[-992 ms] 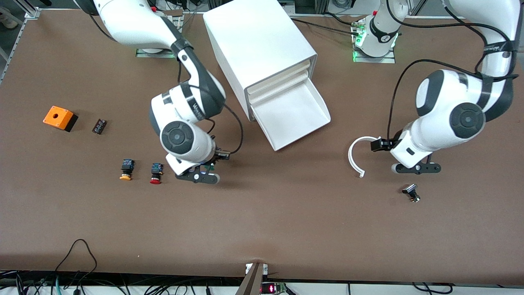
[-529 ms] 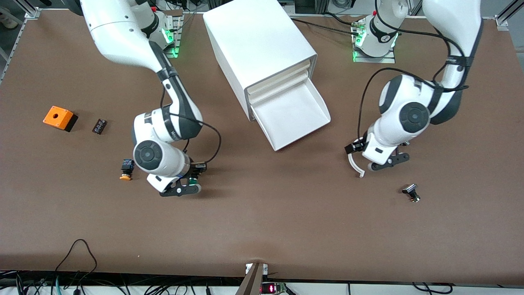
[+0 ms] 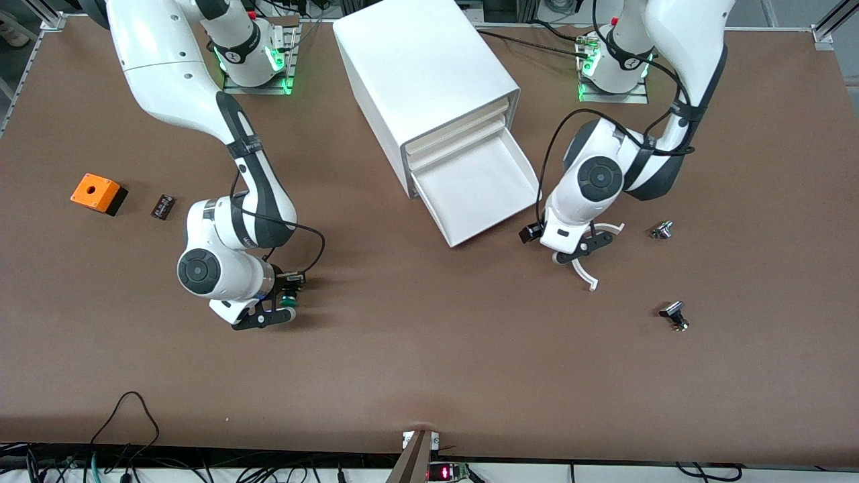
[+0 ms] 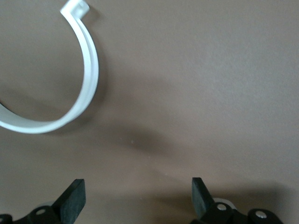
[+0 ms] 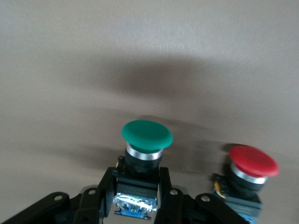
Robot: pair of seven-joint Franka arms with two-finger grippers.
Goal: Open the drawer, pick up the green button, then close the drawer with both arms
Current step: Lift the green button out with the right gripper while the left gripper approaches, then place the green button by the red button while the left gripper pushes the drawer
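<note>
The drawer (image 3: 480, 191), the lowest of the white cabinet (image 3: 429, 80), is pulled out and looks empty. My right gripper (image 3: 282, 307) is shut on the green button (image 3: 288, 300) and holds it low over the table, toward the right arm's end. In the right wrist view the fingers (image 5: 170, 191) clamp its black-and-blue body below the green cap (image 5: 147, 135), with my right gripper (image 5: 138, 175) beside a red-capped button (image 5: 252, 161). My left gripper (image 3: 582, 248) is open and empty over a white curved clip (image 3: 590, 272), just beside the drawer's front corner. It also shows in the left wrist view (image 4: 138, 200).
The curved clip (image 4: 79, 88) lies on the table under the left gripper. An orange box (image 3: 98, 192) and a small black part (image 3: 163, 206) sit toward the right arm's end. A metal part (image 3: 662, 230) and a black part (image 3: 673, 315) lie toward the left arm's end.
My right gripper carried the green button toward the right arm's end, and its arm now hides the yellow and red buttons. My left gripper moved across the clip toward the open drawer.
</note>
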